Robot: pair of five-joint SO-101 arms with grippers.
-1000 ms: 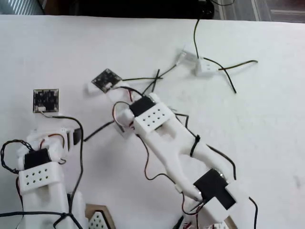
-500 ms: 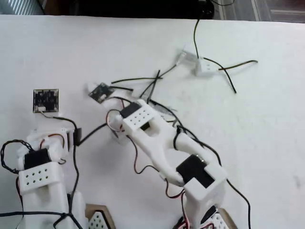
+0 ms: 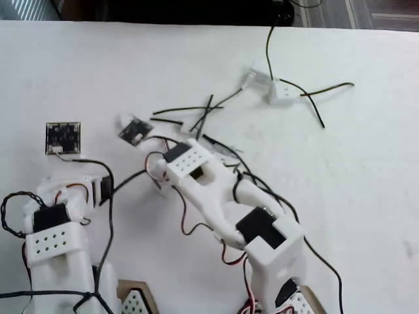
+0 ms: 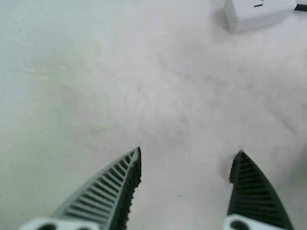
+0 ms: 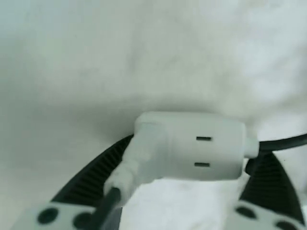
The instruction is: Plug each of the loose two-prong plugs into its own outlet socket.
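My right gripper (image 5: 192, 152) is shut on a white socket block (image 5: 206, 151) with two slots; a white plug (image 5: 144, 155) sits against one end, its black cable trailing off. From above, that gripper (image 3: 163, 178) is at the table's middle, mostly hidden under its wrist. A small black board (image 3: 135, 130) lies just beyond it, wired to it. A second white socket block (image 3: 283, 91) and a white plug (image 3: 252, 78) lie at the back right. My left gripper (image 4: 189, 152) stands open over bare table at the near left (image 3: 75, 185).
A larger black square board (image 3: 63, 137) lies at the far left, just beyond my left arm. Loose black wires (image 3: 190, 111) cross the middle of the table. A white block corner (image 4: 256, 12) lies ahead of the left gripper.
My right arm has drawn back toward the near side and left, taking the socket block along. The small black board slid left and nearer with it. The left arm has not moved.
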